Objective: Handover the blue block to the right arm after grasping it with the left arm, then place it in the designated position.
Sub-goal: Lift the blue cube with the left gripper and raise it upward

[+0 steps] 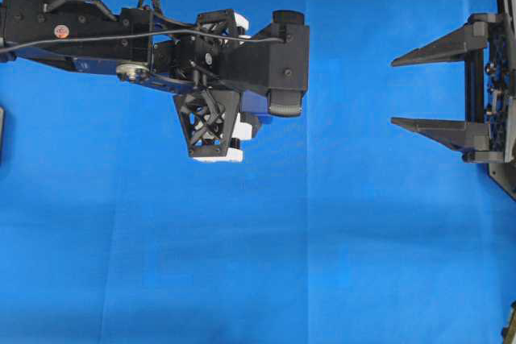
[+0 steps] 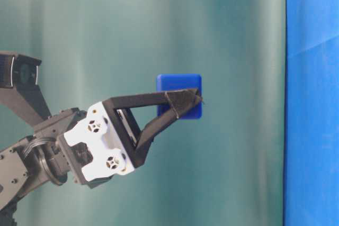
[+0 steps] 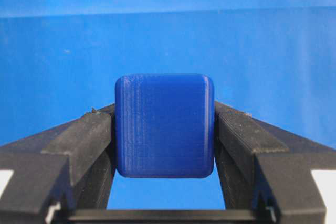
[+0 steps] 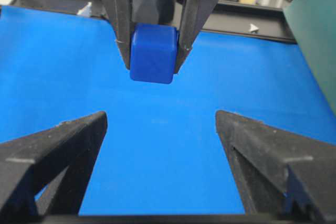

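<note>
One block [image 4: 153, 59], pinched between left jaws, raised off bench. Right jaws spread wide, empty, well apart; should close on block's free faces.

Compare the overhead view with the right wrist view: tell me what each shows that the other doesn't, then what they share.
Only the overhead view shows the left arm's body with its looping cable, and the right gripper from above, parked apart at the right edge; the block is partly hidden under the left arm there.

Only the right wrist view clearly shows the blue block, pinched between the left gripper's fingers and held above the cloth, facing the gap between the right gripper's fingers.

Both show the blue cloth and the right gripper's jaws spread wide with nothing between them.
</note>
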You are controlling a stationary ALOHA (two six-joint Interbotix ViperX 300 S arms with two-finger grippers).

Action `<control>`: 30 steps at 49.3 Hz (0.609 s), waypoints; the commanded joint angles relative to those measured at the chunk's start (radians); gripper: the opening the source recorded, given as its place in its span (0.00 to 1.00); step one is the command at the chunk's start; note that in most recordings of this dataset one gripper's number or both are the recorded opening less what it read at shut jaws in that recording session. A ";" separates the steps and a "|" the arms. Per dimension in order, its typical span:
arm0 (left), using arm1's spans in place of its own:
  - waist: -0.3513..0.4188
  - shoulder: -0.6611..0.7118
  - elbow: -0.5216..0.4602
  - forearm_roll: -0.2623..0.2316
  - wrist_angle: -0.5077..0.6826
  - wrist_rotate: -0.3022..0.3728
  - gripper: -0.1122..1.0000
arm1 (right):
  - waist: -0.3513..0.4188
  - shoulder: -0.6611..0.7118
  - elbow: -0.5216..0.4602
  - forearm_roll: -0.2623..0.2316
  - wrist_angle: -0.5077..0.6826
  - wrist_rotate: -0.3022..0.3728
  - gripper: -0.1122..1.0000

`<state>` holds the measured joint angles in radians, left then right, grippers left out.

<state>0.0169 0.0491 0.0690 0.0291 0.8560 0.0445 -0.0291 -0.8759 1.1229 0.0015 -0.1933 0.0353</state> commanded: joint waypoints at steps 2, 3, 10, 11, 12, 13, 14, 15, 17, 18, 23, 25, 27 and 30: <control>-0.002 -0.041 -0.012 0.003 -0.009 -0.002 0.51 | -0.002 0.005 -0.028 0.000 -0.005 0.000 0.96; -0.002 -0.041 -0.012 0.003 -0.009 0.000 0.51 | -0.002 0.005 -0.028 0.000 -0.005 0.000 0.96; -0.002 -0.041 -0.012 0.003 -0.012 0.002 0.51 | -0.002 0.005 -0.028 0.000 -0.005 0.000 0.96; -0.003 -0.041 -0.012 0.002 -0.011 0.002 0.51 | -0.002 0.005 -0.028 0.000 -0.005 0.000 0.96; -0.002 -0.041 -0.012 0.003 -0.011 0.002 0.51 | -0.002 0.005 -0.028 -0.002 -0.005 0.000 0.96; -0.002 -0.041 -0.012 0.003 -0.011 0.002 0.51 | -0.002 0.005 -0.029 -0.002 -0.005 0.000 0.96; -0.002 -0.041 -0.012 0.003 -0.011 0.003 0.51 | -0.002 0.005 -0.029 0.000 -0.005 0.000 0.96; -0.002 -0.041 -0.012 0.003 -0.011 0.003 0.51 | -0.002 0.005 -0.029 -0.002 -0.005 0.000 0.96; -0.002 -0.043 -0.011 0.003 -0.014 0.003 0.51 | -0.002 0.005 -0.029 0.000 -0.005 0.000 0.96; -0.002 -0.044 -0.009 0.003 -0.014 0.003 0.51 | -0.002 0.005 -0.028 0.000 -0.005 0.000 0.96; -0.002 -0.054 0.009 0.003 -0.025 0.000 0.51 | -0.002 0.005 -0.028 -0.002 -0.005 0.000 0.96; -0.003 -0.060 0.021 0.003 -0.037 -0.002 0.51 | -0.002 0.005 -0.029 -0.002 -0.005 0.000 0.96; -0.003 -0.071 0.037 0.002 -0.058 -0.003 0.51 | -0.002 0.005 -0.029 0.000 -0.005 0.000 0.96; -0.003 -0.089 0.064 0.003 -0.103 -0.003 0.51 | -0.002 0.005 -0.029 0.000 -0.005 -0.002 0.96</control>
<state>0.0153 0.0153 0.1243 0.0291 0.8007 0.0399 -0.0307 -0.8759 1.1229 0.0015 -0.1948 0.0353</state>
